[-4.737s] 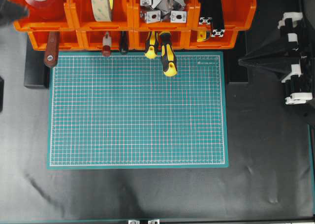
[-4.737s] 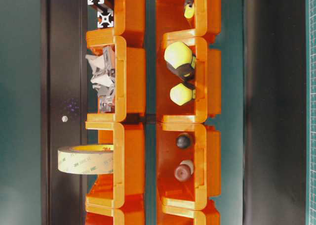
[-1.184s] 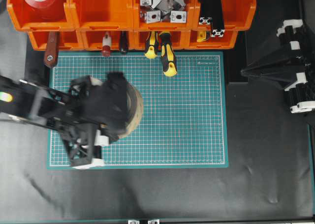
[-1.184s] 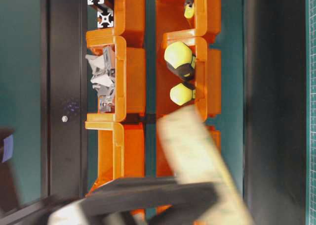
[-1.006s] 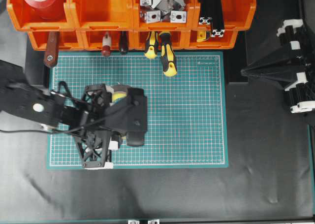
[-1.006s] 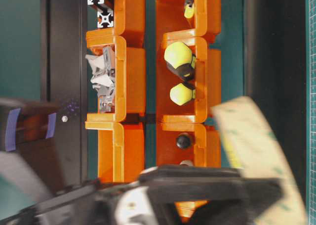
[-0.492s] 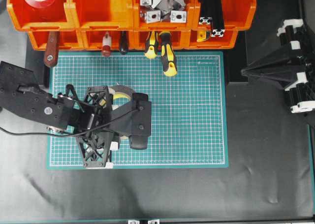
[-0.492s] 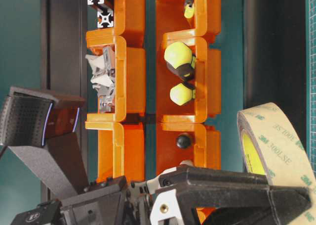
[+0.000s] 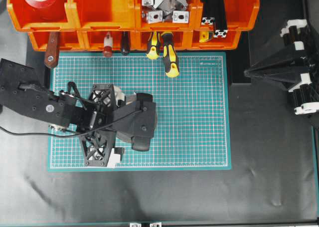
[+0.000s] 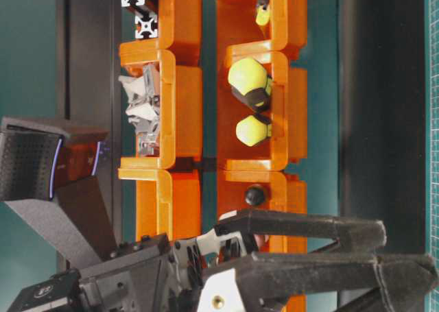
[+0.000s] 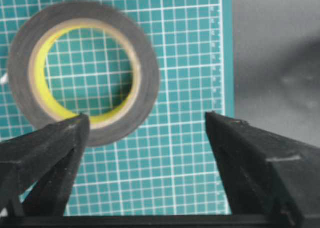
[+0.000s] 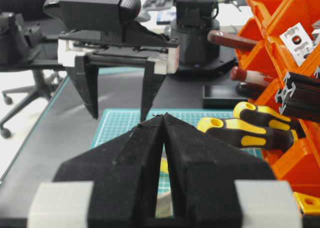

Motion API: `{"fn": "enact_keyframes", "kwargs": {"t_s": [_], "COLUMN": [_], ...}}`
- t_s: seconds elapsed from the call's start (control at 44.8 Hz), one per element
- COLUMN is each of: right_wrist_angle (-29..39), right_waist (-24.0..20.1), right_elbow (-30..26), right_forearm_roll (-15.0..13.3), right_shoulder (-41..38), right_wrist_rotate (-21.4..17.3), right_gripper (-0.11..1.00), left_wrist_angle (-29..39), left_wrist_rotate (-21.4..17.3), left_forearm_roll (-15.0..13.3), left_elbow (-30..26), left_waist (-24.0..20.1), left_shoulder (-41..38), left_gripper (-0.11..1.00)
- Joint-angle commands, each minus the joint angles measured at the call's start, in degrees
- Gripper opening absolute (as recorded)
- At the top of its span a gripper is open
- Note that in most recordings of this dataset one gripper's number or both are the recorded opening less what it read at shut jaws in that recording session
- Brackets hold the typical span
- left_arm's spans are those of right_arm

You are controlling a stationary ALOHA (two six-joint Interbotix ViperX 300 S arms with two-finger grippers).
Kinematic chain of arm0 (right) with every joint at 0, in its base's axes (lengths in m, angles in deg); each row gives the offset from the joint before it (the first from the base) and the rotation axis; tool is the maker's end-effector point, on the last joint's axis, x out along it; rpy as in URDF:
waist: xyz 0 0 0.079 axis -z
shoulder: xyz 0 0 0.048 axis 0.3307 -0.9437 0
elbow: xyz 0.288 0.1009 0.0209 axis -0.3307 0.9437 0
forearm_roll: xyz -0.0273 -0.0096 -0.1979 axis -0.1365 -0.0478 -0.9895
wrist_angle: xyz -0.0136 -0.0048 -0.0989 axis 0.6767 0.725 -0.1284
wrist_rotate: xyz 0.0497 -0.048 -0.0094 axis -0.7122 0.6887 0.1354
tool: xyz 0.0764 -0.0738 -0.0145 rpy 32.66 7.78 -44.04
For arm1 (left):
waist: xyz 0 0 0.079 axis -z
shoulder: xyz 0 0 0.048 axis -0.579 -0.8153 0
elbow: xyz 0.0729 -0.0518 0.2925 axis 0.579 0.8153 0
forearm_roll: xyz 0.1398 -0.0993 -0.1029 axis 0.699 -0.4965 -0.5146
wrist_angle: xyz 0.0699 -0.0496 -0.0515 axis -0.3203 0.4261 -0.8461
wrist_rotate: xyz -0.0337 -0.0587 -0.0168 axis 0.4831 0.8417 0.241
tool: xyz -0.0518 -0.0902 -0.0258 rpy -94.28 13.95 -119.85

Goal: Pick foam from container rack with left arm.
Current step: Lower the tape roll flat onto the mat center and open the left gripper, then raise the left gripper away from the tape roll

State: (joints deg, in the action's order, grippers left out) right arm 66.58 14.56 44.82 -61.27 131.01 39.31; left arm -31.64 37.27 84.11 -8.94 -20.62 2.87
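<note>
Left claw point(image 11: 145, 133) spread wide, gripping nothing — foam point(image 11: 83, 70) lies flat on green mat point(image 11: 190, 62), upper left of wrist view. Right claw point(image 12: 164, 123) shut, empty.

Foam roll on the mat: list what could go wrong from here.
The foam lies flat on the cutting mat, one jaw of the open left gripper overlapping its rim: withdrawing sideways could drag it. In the overhead view the arm mostly hides the roll; a shift might go unnoticed.
</note>
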Motion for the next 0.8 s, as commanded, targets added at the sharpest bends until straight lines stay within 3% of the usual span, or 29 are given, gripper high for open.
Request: {"fn": "enact_keyframes", "kwargs": {"t_s": [0.0, 0.425, 0.782], "right_wrist_angle": [-0.88, -0.62, -0.35], "right_waist": [-0.09, -0.09, -0.09], "right_elbow": [-1.05, -1.05, -1.05], "right_forearm_roll": [0.18, 0.18, 0.18], "right_shoulder": [-0.26, -0.26, 0.00], "right_wrist_rotate": [0.00, 0.00, -0.70], "right_gripper": [0.00, 0.00, 0.00], "left_wrist_angle": [-0.18, -1.23, -10.37], "left_wrist_rotate": [-0.18, 0.09, 0.79], "left_forearm_roll": [0.18, 0.18, 0.18], "left_elbow": [-0.88, -0.09, 6.06], "left_waist": [-0.09, 0.18, 2.11], "left_shoulder": [1.41, 4.13, 17.67], "left_gripper": [0.90, 0.89, 0.85]}}
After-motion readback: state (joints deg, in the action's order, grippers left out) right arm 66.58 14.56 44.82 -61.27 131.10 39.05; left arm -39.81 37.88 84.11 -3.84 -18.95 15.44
